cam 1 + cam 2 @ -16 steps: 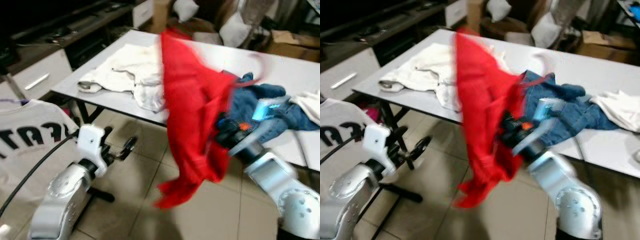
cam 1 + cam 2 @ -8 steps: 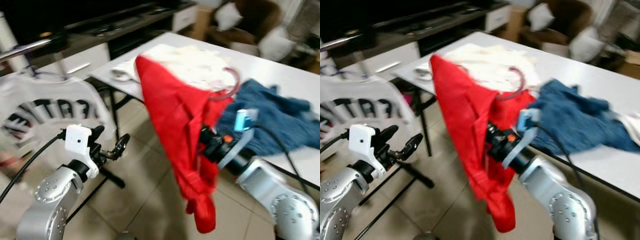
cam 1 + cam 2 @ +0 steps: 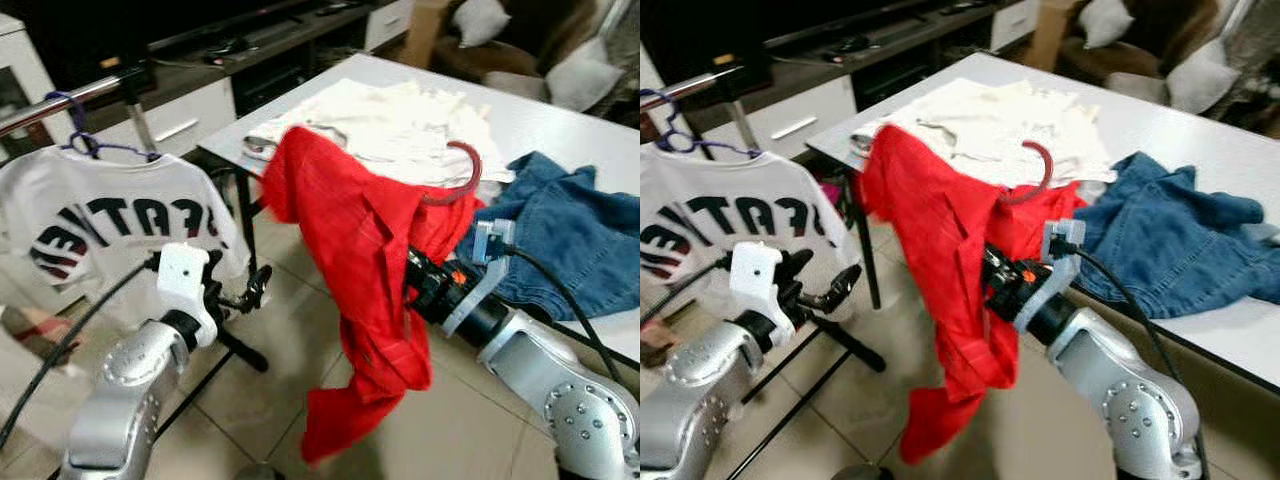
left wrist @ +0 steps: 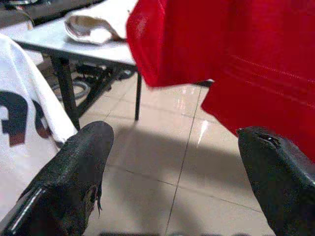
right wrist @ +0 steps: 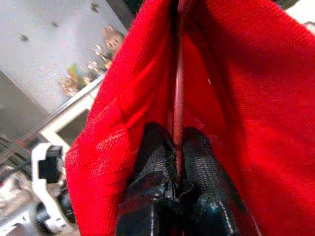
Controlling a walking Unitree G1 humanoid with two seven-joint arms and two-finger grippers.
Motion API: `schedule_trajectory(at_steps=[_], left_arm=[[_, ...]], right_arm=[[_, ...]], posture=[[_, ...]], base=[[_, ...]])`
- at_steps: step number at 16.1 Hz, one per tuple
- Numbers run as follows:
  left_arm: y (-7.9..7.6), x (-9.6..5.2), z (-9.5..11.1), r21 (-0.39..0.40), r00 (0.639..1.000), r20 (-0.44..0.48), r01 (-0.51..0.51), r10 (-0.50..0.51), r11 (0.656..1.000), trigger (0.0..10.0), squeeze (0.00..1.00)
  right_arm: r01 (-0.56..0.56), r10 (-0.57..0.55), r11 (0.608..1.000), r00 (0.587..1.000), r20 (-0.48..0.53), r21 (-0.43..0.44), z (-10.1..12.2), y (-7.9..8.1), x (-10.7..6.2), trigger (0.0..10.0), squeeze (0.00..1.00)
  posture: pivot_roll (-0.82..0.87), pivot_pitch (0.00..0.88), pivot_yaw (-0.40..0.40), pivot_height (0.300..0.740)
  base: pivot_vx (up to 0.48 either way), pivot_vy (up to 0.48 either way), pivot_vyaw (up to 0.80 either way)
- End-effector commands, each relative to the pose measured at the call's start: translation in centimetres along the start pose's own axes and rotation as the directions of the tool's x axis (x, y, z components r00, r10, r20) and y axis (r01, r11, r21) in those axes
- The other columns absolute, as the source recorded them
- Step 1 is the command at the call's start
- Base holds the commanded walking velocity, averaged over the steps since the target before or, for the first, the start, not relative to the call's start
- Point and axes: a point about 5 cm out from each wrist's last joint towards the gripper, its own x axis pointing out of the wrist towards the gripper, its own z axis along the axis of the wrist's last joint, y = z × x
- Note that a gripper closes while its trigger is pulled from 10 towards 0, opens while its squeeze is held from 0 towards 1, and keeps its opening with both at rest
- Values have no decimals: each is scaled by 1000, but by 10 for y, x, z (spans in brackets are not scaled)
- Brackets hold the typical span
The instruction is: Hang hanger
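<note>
A red shirt (image 3: 360, 270) hangs on a dark red hanger, whose hook (image 3: 462, 172) sticks up above the collar. My right gripper (image 5: 176, 152) is shut on the hanger's thin bar (image 5: 178, 98) inside the shirt, holding it up beside the table's edge. My left gripper (image 3: 250, 290) is open, low at the left, with nothing between its fingers (image 4: 81, 162). A metal clothes rail (image 3: 60, 100) runs at the far left. On it a white printed T-shirt (image 3: 120, 225) hangs from a purple hanger (image 3: 75, 135).
A white table (image 3: 540, 130) behind the red shirt carries a cream garment (image 3: 390, 115) and blue jeans (image 3: 560, 230). The rack's black legs (image 3: 235, 345) stand on the tiled floor (image 3: 250, 420). White drawers (image 3: 185, 115) and chairs (image 3: 520, 60) lie farther back.
The view has swung left, bringing the rail and white T-shirt closer. My right gripper still holds the red shirt on its hanger, which has swung. The left gripper stays open.
</note>
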Motion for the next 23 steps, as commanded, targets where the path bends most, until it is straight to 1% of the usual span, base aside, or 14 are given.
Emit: schedule_trajectory(at_steps=[1,2,4,5,8,9,10,12,14,16,17,19,21,23], left_arm=[[-5,-2,-3,9,1000,-14,4,-3,1000,10000,0],[-6,-4,-5,7,1000,-13,6,-6,1000,10000,0],[-2,-5,-2,8,1000,-1,-31,31,999,10000,0],[-2,-6,-1,6,999,3,-41,41,999,10000,0],[0,-14,-4,18,999,-16,-51,52,999,10000,0],[0,-16,-2,23,999,-18,-50,50,999,10000,0],[-3,-12,-1,14,999,-15,-41,41,999,10000,0],[-6,-6,-3,2,999,-28,-17,17,1000,10000,0],[-8,-5,-4,1,999,-34,-11,11,1000,10000,0],[-12,-1,-5,8,999,-43,16,-16,1000,10000,0],[-12,3,-4,15,999,-42,24,-23,1000,10000,0],[-11,7,-2,24,999,-35,29,-28,999,10000,0],[-9,7,-1,28,999,-34,6,-5,1000,10000,0],[-8,7,-1,35,999,-33,-8,9,999,10000,0]], right_arm=[[19,-19,1000,1000,0,-19,-1,-4,0,10000,0],[33,-33,999,999,5,-18,-1,-5,1,10000,0],[34,-34,999,999,8,-12,0,-3,6,10000,0],[40,-40,999,999,-4,-12,-3,-5,6,10000,0],[51,-51,999,998,-22,8,-12,-6,7,10000,0],[54,-53,998,998,-24,15,-13,-5,7,10000,0],[50,-50,999,999,-22,19,-13,-7,5,10000,0],[115,-114,993,993,-19,17,-17,-18,3,10000,0],[140,-139,989,990,-16,44,-18,-17,1,10000,0],[162,-161,986,986,-37,28,-23,-20,-4,10000,0],[182,-181,983,983,-27,24,-22,-22,-6,10000,0],[195,-195,981,981,-7,20,-19,-25,-3,10000,0],[203,-203,979,979,-5,-2,-17,-26,1,10000,0],[205,-205,979,979,-12,-26,-17,-27,4,10000,0]], posture=[[0,0,-18,740],[1,0,-28,740],[16,0,-45,740],[26,0,-51,740],[38,0,-59,740],[43,0,-43,740],[52,0,-31,740],[31,0,-16,740],[17,0,1,740],[4,0,15,740],[4,0,15,740],[1,0,22,740],[2,0,17,740],[12,0,3,740]], base=[[0,0,0],[0,0,0],[0,0,581],[0,0,769],[0,0,771],[0,0,769],[0,0,769],[0,0,769],[0,0,769],[0,0,769],[0,0,769],[0,0,769],[0,0,769],[0,-266,769]])
